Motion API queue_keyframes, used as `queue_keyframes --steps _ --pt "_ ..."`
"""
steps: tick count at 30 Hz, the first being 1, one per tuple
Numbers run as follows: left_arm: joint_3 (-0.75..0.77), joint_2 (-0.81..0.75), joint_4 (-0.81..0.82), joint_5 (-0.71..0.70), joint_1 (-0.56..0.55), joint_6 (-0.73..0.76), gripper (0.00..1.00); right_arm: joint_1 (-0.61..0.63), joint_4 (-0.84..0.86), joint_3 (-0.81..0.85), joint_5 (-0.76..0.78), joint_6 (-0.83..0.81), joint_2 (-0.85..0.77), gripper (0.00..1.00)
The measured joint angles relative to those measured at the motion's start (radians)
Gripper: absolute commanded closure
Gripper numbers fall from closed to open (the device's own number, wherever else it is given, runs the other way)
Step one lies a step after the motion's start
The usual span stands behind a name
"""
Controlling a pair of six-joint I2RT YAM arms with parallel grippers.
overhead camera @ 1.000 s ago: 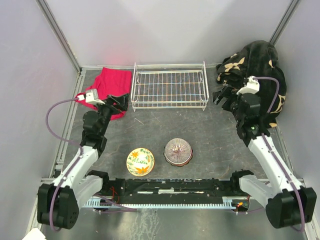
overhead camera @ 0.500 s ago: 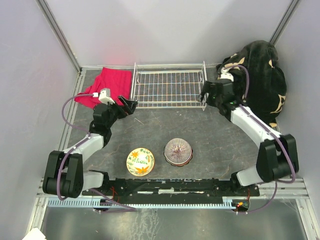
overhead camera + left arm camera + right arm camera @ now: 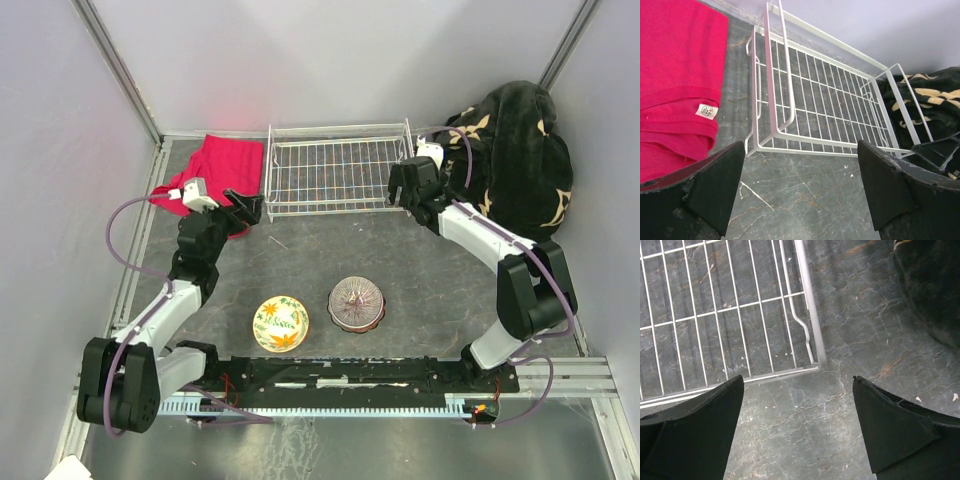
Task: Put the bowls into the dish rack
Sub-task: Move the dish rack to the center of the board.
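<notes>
Jaws wide apart and empty on both arms; left gripper [image 3: 250, 207] hangs by the near left corner of the dish rack [image 3: 338, 178], right gripper [image 3: 397, 187] by its near right; floral bowl [image 3: 280, 323] and purple bowl [image 3: 356, 303] sit nearer, outside it

right arm: swings left off the dark cloth [image 3: 520, 150] | right fingers [image 3: 398, 192]: now over the near right corner of the dish rack [image 3: 340, 211] | left fingers [image 3: 247, 206]: edge toward the rack's near left corner, then draw back slightly, beside the red cloth [image 3: 220, 165]
</notes>
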Motion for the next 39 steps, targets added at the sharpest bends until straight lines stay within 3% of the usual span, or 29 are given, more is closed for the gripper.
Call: queue_keyframes --steps 11,20,26,30,39 --pt "-0.043 -0.009 0.034 0.075 -0.004 0.000 0.01 -0.005 0.008 0.060 0.041 -0.032 0.033 0.06" --pt "-0.030 -0.062 -0.064 -0.082 -0.042 0.001 0.01 -0.011 -0.048 0.187 0.063 -0.046 0.166 0.18" --pt "-0.028 -0.065 -0.072 -0.140 -0.048 0.001 0.01 -0.018 -0.086 0.188 0.055 -0.037 0.204 0.41" --pt "-0.003 -0.024 -0.095 -0.101 -0.048 0.002 0.01 -0.019 -0.078 0.177 0.043 -0.023 0.197 0.62" --pt "0.003 -0.040 -0.110 -0.072 -0.061 0.017 0.01 -0.023 -0.100 0.093 -0.026 -0.041 0.106 0.98"
